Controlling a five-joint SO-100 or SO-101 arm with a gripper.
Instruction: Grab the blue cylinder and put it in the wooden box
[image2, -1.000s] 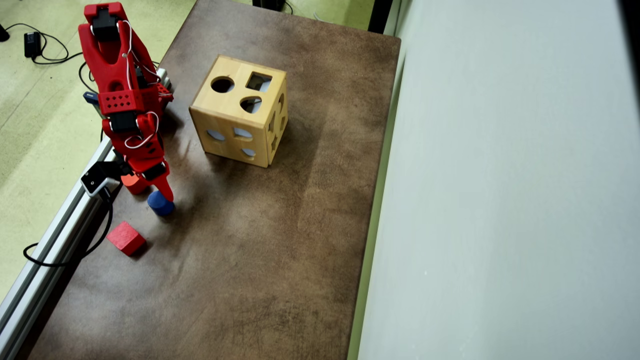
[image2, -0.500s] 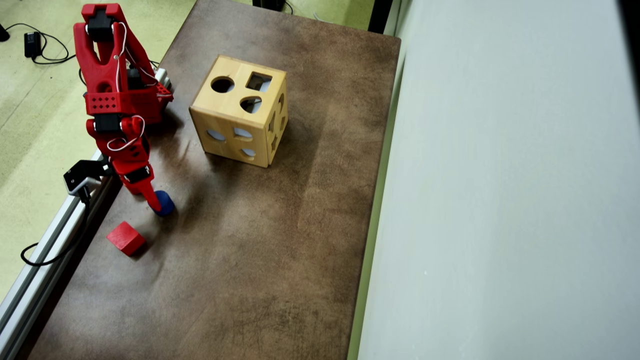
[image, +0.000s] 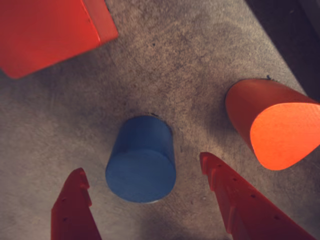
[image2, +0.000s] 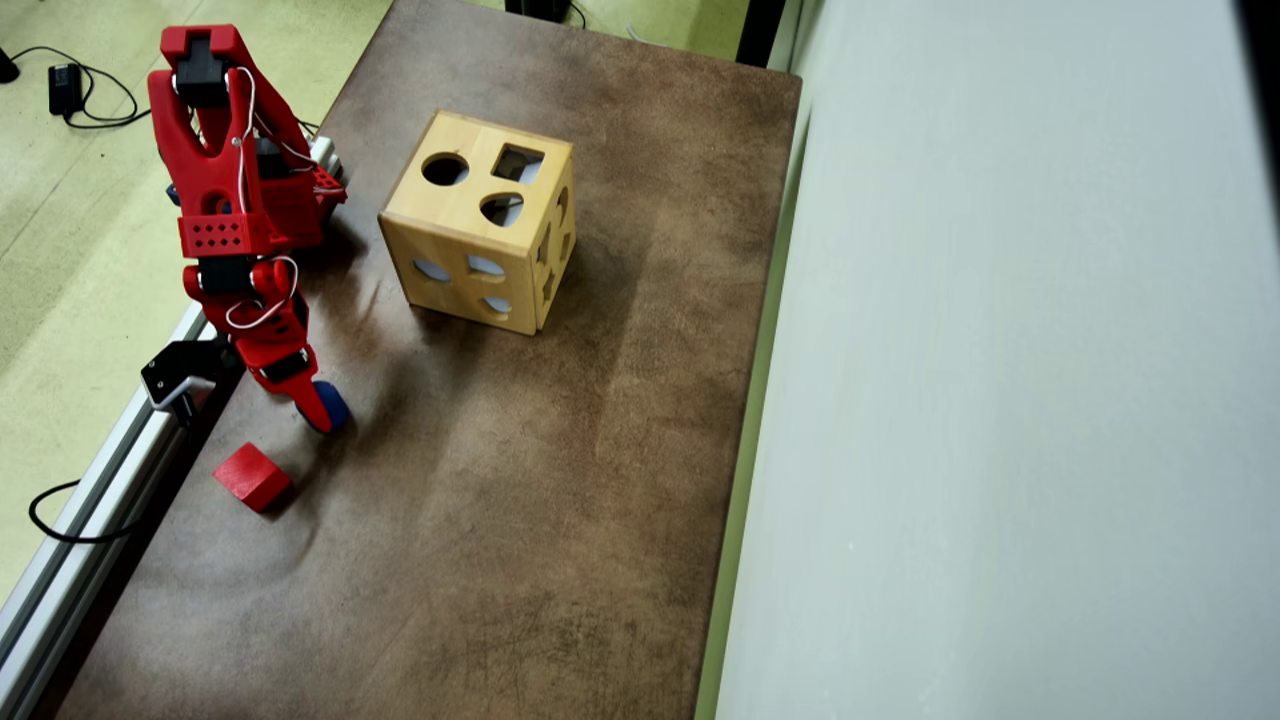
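The blue cylinder stands upright on the brown table, between my two red fingers in the wrist view. My gripper is open, with a finger on each side of the cylinder and a gap to both. In the overhead view the gripper is low at the table's left edge, and only a sliver of the cylinder shows beside it. The wooden box, a light-wood cube with round, square and rounded holes, stands to the upper right of the gripper, well apart from it.
A red cube lies beyond the gripper's left finger; in the overhead view it is below the gripper. An orange rounded block lies just right of the right finger. An aluminium rail runs along the table's left edge.
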